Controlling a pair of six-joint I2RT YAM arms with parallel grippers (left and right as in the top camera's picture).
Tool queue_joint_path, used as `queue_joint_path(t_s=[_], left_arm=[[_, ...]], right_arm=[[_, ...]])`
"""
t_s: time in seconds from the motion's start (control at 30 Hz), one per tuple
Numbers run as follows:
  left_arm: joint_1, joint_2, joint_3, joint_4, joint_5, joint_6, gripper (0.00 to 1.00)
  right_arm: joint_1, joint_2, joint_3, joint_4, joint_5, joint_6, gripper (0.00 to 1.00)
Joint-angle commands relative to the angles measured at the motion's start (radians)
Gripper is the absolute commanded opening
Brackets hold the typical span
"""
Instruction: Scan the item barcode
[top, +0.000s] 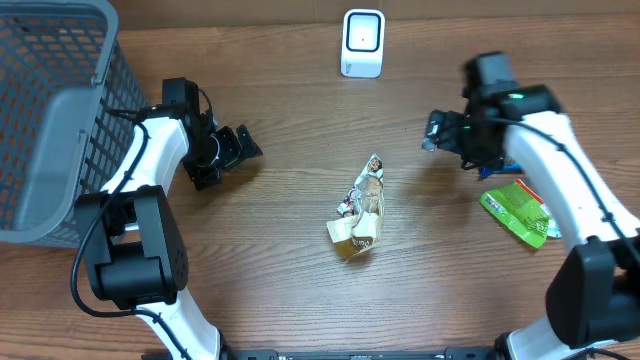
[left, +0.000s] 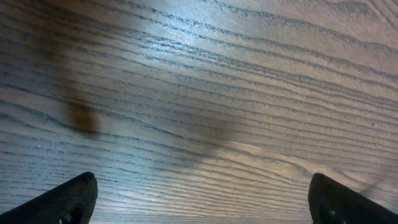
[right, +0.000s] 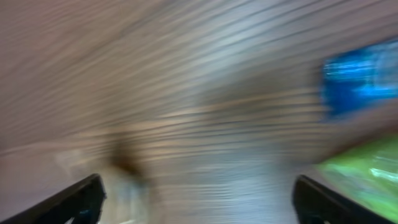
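Print on both packets is too small to read, and the scanner's face shows no legible marking.

The left gripper (top: 236, 150) has its jaws wide apart over bare wooden table (top: 290, 290), holding nothing. The right gripper (top: 431, 131) is also spread and empty. Its wrist view is badly motion-blurred.

The crumpled cream-and-brown snack packet (top: 361, 211) lies flat between the two grippers, nearer the robot's bases than either and well apart from both. Its long axis runs roughly away from the robot, and the narrower end points toward the white barcode scanner (top: 362, 43).

The scanner stands beyond the right gripper, off to its left. A green packet (top: 516, 212) lies beside the right arm, behind that gripper. A grey wire basket (top: 50, 70) sits outboard of the left gripper.
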Motion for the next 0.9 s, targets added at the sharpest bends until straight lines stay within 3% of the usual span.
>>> queue_joint_path(t_s=[0.0,0.17,0.5,0.87], left_arm=[[-0.002,0.0,0.014,0.002,-0.005,0.002,1.0],[-0.002,0.0,0.014,0.002,-0.006,0.001,0.99],[-0.002,0.0,0.014,0.002,-0.005,0.001,1.0],[-0.002,0.0,0.014,0.002,-0.005,0.002,1.0]], right_arm=[[-0.044,-0.016,-0.108,0.042,-0.551,-0.139,0.92],[0.001,-0.016,-0.252,0.15,-0.589,-0.126,0.95],[0.13,-0.015,-0.487,0.54,-0.504,0.125,0.94],[0.283,-0.015,-0.527,0.598,-0.222,0.149,0.89]])
